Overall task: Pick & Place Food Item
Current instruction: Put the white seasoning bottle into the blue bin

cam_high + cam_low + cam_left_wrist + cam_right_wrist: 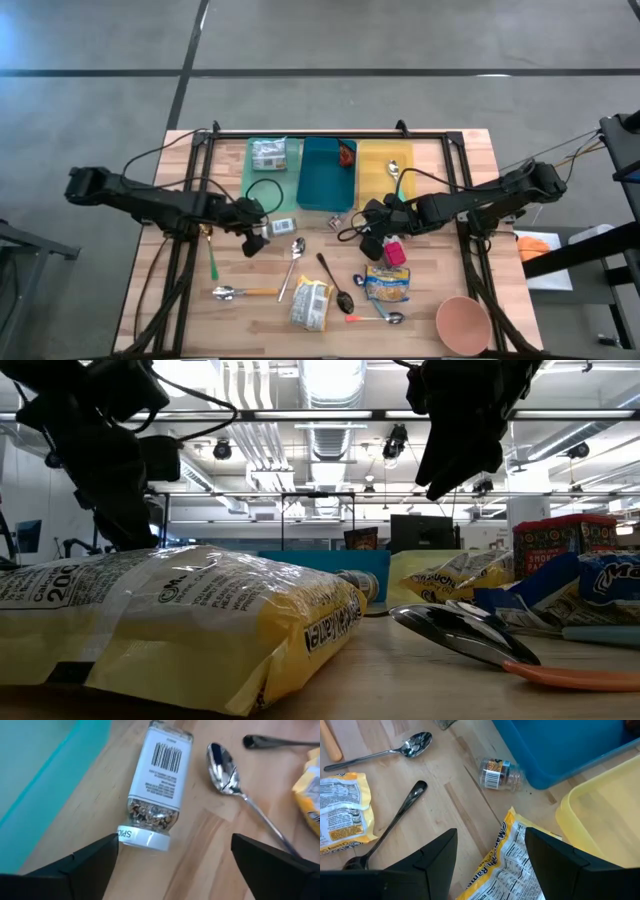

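Three trays (328, 172) at twelve o'clock on wooden table (470, 160), grey floor around, left gripper (256, 232) fingers apart over spice jar (154, 790), right gripper (372, 232) fingers apart, empty.

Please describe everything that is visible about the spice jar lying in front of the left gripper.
The spice jar is a small clear container, apparently glass or plastic, with a white cap and a white label showing a barcode. Brownish mixed seasoning shows through the clear part near the cap. It lies on its side on the wooden table, beside the green tray. A silver spoon lies close to it, apart. The open left gripper hovers over the cap end and does not hold it.
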Motion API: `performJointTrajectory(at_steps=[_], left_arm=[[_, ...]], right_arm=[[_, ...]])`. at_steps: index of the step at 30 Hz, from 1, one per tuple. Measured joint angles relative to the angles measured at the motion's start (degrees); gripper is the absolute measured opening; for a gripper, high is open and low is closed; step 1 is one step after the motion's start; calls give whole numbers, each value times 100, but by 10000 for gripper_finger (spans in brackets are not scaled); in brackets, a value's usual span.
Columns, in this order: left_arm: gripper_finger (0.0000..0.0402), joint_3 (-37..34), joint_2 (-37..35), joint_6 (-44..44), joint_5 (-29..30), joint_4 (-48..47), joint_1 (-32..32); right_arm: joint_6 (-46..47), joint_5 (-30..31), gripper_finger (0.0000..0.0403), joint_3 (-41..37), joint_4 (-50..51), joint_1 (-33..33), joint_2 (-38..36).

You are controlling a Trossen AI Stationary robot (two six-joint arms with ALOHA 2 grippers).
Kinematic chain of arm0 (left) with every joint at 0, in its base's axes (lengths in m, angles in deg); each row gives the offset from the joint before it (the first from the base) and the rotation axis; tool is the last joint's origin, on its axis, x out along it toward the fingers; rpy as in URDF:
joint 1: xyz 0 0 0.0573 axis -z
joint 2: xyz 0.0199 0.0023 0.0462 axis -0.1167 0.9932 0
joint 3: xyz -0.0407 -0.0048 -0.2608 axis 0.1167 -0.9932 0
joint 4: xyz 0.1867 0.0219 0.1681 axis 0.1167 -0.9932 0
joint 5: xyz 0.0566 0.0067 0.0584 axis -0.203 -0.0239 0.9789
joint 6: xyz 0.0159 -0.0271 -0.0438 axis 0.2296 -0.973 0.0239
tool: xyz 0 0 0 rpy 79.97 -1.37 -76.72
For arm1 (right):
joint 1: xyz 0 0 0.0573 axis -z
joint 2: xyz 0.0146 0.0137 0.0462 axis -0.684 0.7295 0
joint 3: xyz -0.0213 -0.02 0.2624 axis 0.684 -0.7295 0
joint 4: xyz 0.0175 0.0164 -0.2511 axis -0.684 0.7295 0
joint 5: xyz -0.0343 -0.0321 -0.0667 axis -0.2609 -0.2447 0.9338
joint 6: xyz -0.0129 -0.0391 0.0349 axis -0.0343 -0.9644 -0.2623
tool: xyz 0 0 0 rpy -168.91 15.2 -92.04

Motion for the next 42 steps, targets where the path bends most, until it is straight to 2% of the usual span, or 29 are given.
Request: performJointTrajectory(at_steps=[7,12,27,33,42], left_arm=[[372,0,322,115,328,55,0],[359,0,499,422,334,160,0],[357,-11,724,1336,594,621,0],[357,-13,981,1477,640,722,-4],[357,0,1451,1530,675,1391,-4]], right_arm=[[-41,0,231,0,-10,0,0],[-43,1,231,0,-27,0,-2],[-79,2,231,0,-77,0,-2],[-150,4,231,0,-209,-1,-2],[-174,3,231,0,-282,0,-2]])
